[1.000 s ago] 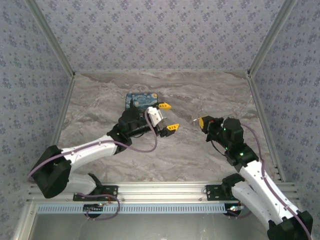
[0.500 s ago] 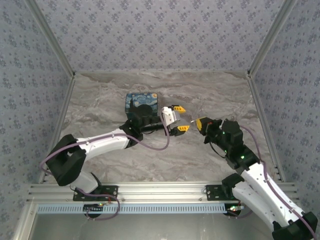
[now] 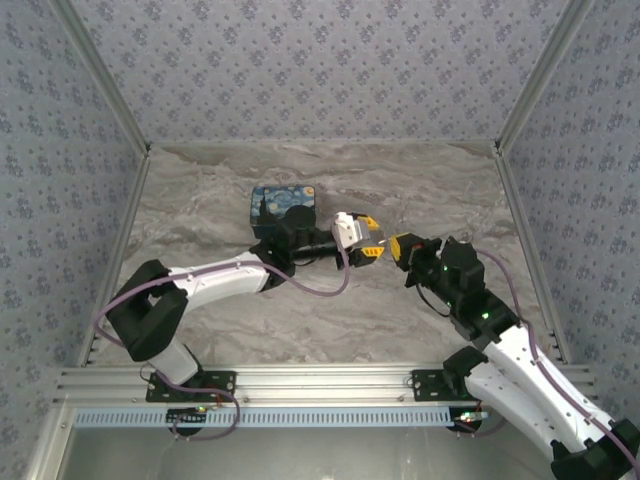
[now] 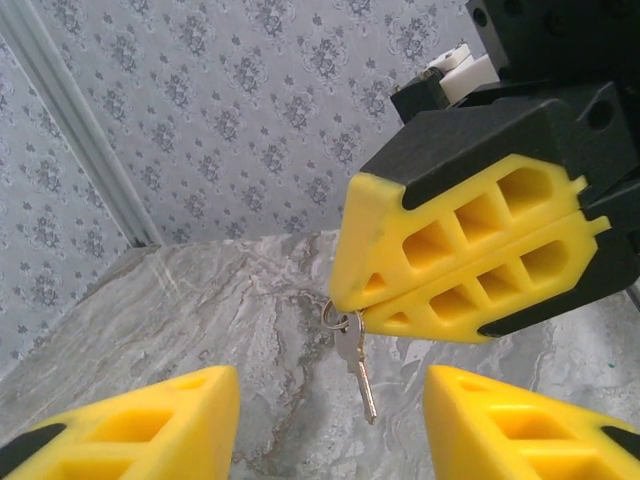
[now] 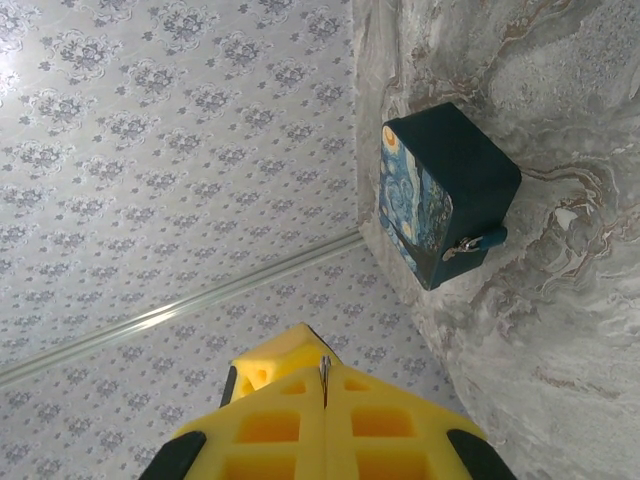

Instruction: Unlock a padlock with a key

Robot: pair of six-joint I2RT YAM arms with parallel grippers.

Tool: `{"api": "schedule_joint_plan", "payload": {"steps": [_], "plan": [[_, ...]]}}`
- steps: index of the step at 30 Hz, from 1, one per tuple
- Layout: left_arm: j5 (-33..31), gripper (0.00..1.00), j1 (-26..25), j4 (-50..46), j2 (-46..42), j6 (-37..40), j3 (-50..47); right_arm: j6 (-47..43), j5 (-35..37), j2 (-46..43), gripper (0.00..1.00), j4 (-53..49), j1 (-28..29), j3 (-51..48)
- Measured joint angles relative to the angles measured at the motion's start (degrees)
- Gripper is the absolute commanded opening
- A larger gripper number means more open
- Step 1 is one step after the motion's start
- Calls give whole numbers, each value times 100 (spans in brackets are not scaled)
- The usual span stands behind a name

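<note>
We see the key (image 4: 356, 372) hanging at 6 o'clock from our right end effector (image 4: 345, 303), which grasps its ring; left end effector (image 3: 367, 236) released, fingers (image 4: 150, 425) flanking below; grey marbled bench (image 3: 330, 330), papered walls (image 3: 300, 70)

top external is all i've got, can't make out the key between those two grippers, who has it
observer: the right gripper has it. In the left wrist view it is shut on the ring, and the key hangs free below.
operator: left one closed on it yet
observer: no, the left gripper is open, straddling the key without touching it.
operator: and the padlock
observer: the right wrist view shows a small silvery and blue piece, likely the padlock, at an edge of the painted box.
</note>
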Motion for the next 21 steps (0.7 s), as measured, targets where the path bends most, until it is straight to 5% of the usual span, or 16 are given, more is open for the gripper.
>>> {"api": "schedule_joint_plan", "payload": {"steps": [21], "plan": [[-11,2,0,-109,24,55,7,24,286,0,0,-2,122,0]]}}
